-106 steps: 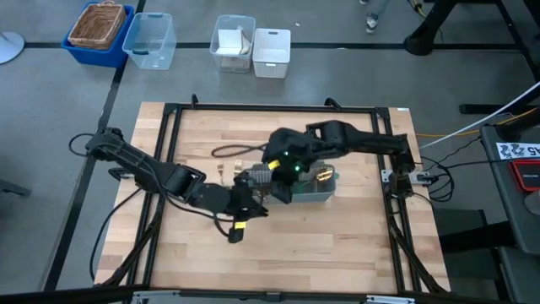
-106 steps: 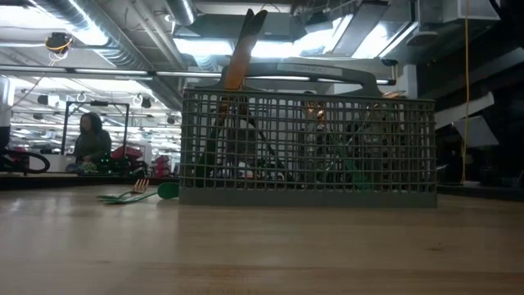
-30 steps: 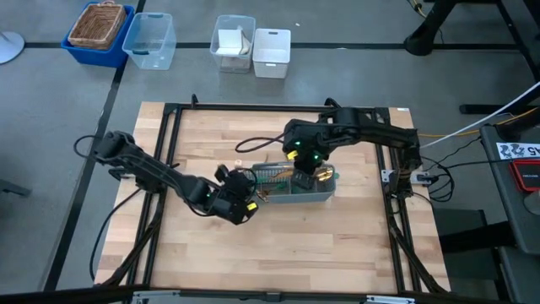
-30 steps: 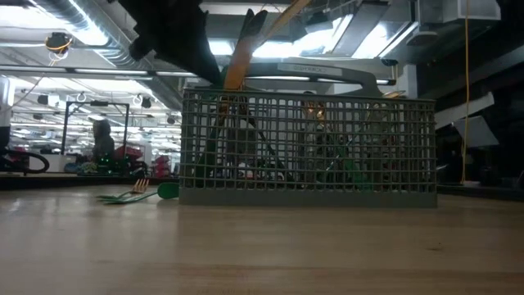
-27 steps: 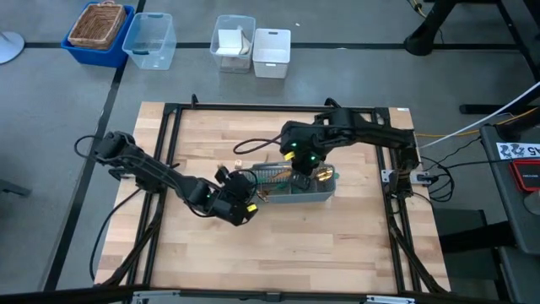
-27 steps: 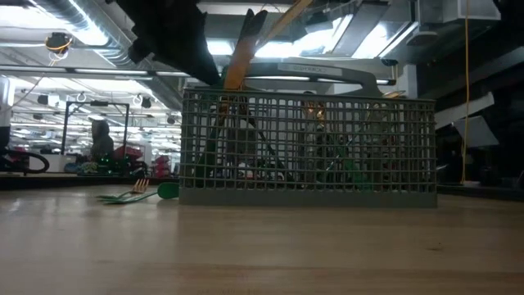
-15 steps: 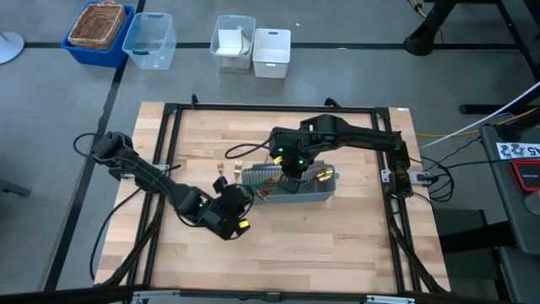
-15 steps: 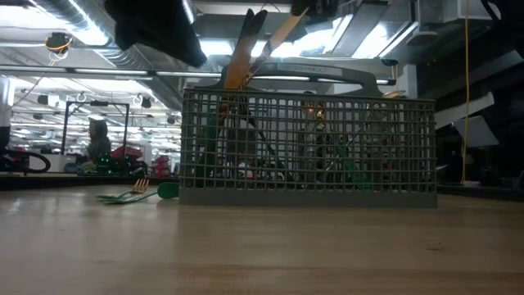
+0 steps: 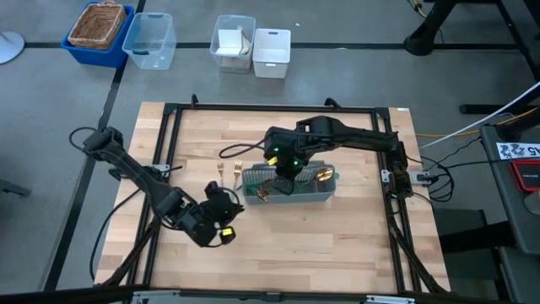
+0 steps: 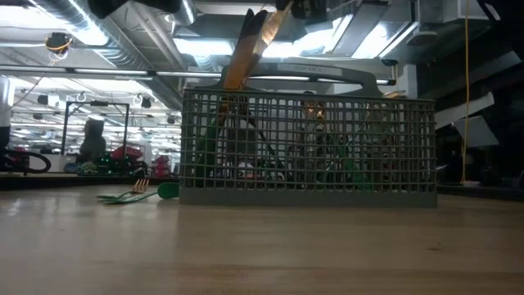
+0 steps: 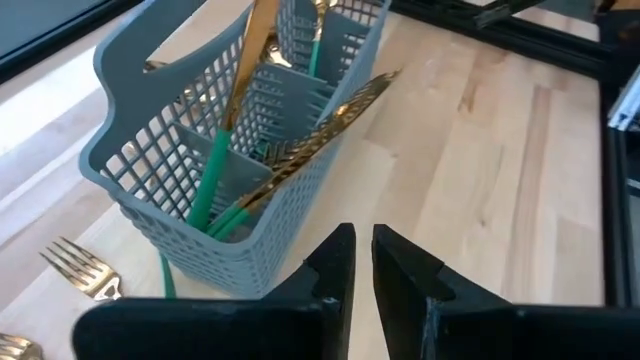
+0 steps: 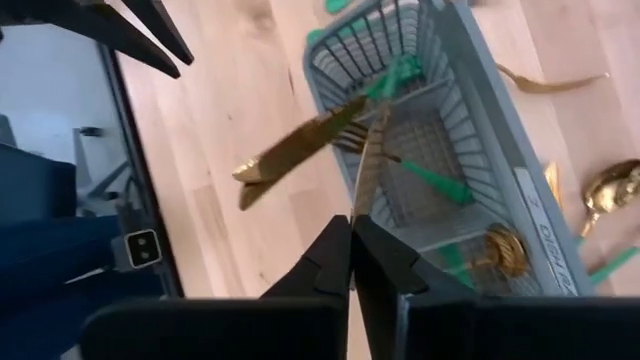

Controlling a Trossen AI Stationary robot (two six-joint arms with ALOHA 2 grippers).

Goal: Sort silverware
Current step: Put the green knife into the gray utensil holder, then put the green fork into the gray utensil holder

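The grey mesh caddy (image 9: 316, 194) (image 10: 311, 147) stands mid-table with silverware upright in its compartments. My right gripper (image 12: 352, 220) hangs over the caddy's left end (image 9: 283, 169), shut on the top of a gold piece with a green handle (image 11: 250, 60). A textured gold knife (image 11: 330, 120) (image 12: 300, 150) leans out over the rim of the same end. My left gripper (image 11: 362, 250) hovers near-left of the caddy (image 9: 221, 203). Its fingers are almost together and hold nothing. Loose forks (image 9: 228, 169) (image 10: 131, 195) lie on the table left of the caddy. My right gripper pinches the gold upper end (image 12: 362, 190) of the green-handled piece between its fingertips. The fingers slant down from above. The piece stands steeply, leaning (image 10: 270, 29), with its green handle end down inside the caddy's left compartment.
More gold pieces, one of them a spoon (image 12: 610, 190), lie on the table at the caddy's far side. A black frame (image 9: 169, 110) runs around the wooden tabletop. Bins (image 9: 152, 38) stand on the floor beyond the far edge. The near half of the table is bare wood.
My left gripper has drawn back from the caddy's left end toward the table's near-left and sunk. My right gripper has moved left along the caddy and sunk. The gold piece under it now stands steeper in the left compartment.
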